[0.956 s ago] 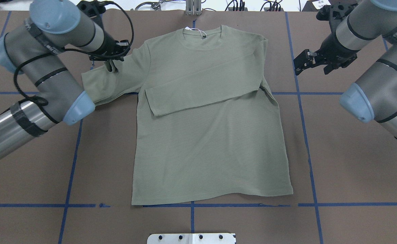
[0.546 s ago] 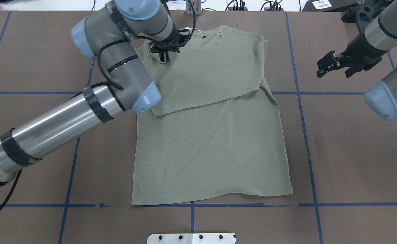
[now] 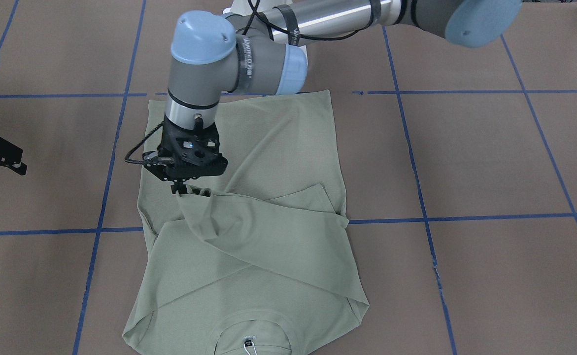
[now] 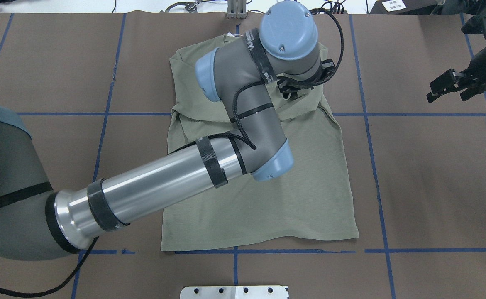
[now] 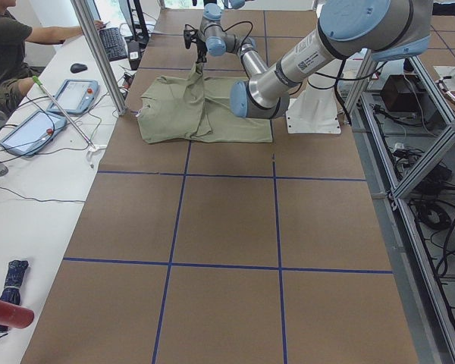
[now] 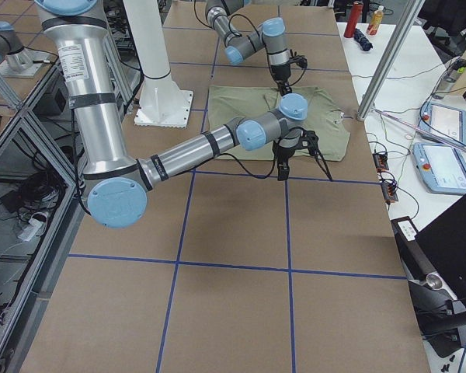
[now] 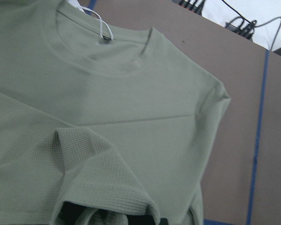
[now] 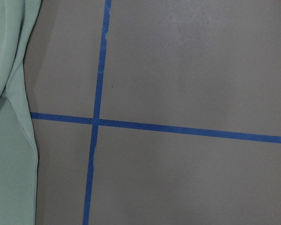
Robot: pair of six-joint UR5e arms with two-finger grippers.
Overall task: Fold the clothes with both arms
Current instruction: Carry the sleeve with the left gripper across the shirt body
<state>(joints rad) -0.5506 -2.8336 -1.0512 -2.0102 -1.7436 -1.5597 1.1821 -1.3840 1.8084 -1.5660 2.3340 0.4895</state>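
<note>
Folding step: sleeve cuff (image 3: 195,197) pinched in left gripper (image 3: 182,189) over shirt (image 3: 278,148)
Right gripper (image 4: 448,89): fingers wide, nothing held
Tip: cuff should be laid flat

Brown-covered table (image 4: 433,187), blue tape grid lines (image 4: 433,250), sage-green shirt (image 4: 309,199) lying on it
</note>
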